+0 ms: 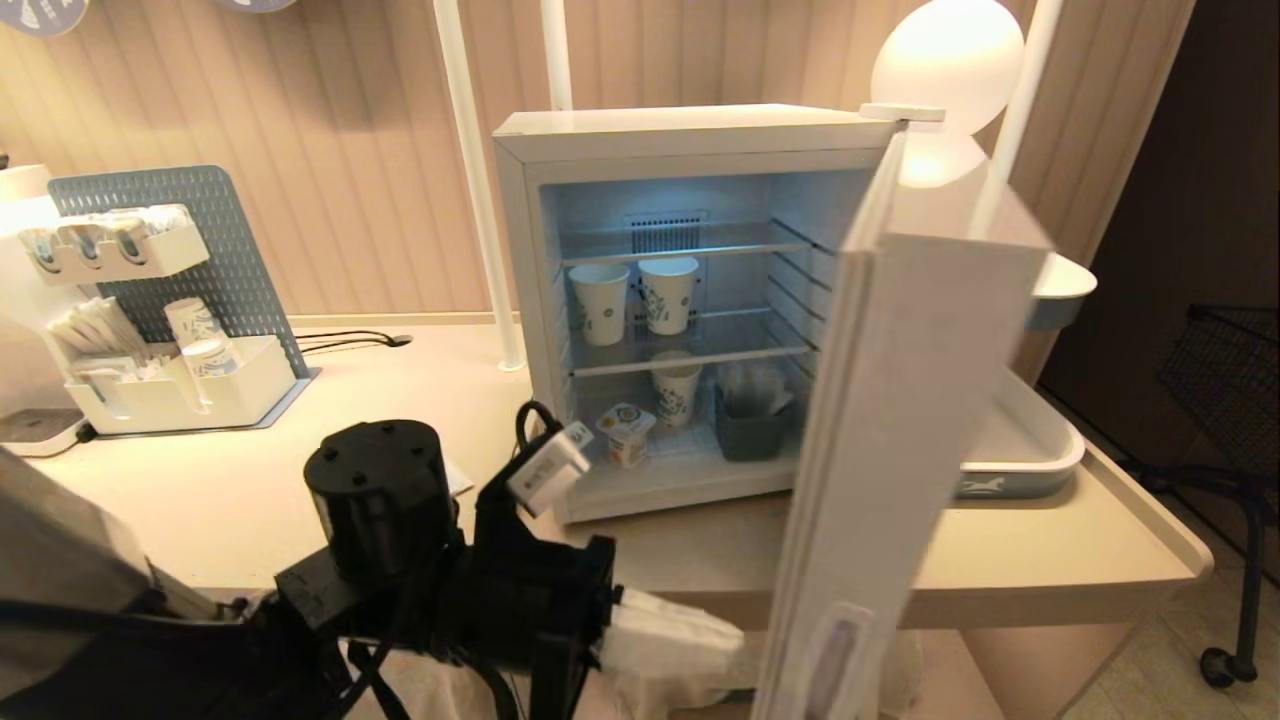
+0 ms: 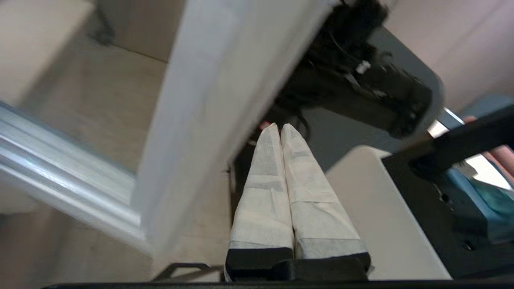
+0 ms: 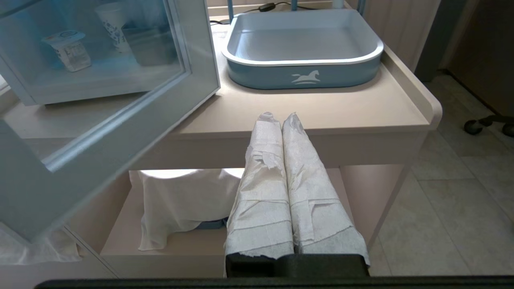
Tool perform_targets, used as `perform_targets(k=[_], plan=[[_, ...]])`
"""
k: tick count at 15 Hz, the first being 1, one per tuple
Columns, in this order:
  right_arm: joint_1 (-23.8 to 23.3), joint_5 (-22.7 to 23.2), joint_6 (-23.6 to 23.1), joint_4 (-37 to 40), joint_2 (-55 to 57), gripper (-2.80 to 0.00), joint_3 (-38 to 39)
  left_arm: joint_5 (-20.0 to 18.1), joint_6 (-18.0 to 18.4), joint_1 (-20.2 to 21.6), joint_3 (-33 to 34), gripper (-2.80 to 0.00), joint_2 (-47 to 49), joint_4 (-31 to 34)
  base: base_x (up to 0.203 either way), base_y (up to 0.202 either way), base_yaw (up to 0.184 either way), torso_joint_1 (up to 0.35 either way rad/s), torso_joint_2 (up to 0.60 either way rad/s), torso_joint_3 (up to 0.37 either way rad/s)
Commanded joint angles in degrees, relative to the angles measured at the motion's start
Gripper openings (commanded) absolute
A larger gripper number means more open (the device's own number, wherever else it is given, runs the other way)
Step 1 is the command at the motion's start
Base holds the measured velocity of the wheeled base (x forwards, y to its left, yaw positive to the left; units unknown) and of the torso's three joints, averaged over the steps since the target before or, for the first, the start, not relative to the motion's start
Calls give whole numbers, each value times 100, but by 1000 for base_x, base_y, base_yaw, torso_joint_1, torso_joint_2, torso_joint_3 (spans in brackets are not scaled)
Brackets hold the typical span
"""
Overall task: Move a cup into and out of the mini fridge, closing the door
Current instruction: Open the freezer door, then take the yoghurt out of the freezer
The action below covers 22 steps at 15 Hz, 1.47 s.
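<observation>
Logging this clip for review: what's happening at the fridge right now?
The white boxy mini fridge stands on the beige counter with its white glass-windowed door swung wide open. The small white yogurt-style cup sits on the fridge floor, in front of a taller paper cup. The left claw, shut and holding nothing, is low near the door's free edge. The right claw is shut, parked below the counter edge.

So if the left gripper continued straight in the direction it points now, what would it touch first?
Probably the door. In the head view the shut left gripper points at the open door's lower edge, very close beside it. How near in depth is unclear, so it might pass just in front.
</observation>
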Motion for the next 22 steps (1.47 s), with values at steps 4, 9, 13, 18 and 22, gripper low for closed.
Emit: perform_targets(k=[4, 9, 13, 18, 22], plan=[[4, 4, 9, 1, 8, -280, 0, 150, 87, 292, -9, -280, 155, -59, 0, 0, 0, 0, 0, 0], [4, 4, 9, -3, 8, -280, 0, 279, -297, 2458, -640, -280, -193, 82, 0, 0, 0, 0, 0, 0], [4, 4, 9, 1, 8, -280, 0, 186, -1513, 4053, -757, -280, -1558, 370, 0, 0, 0, 0, 0, 0], [4, 4, 9, 1, 8, -280, 0, -1090, -2646, 7682, -1603, -280, -4542, 3007, 0, 0, 0, 0, 0, 0], [4, 4, 9, 1, 8, -280, 0, -1921, -3053, 11698, -2473, -280, -5796, 4885, 0, 0, 0, 0, 0, 0]])
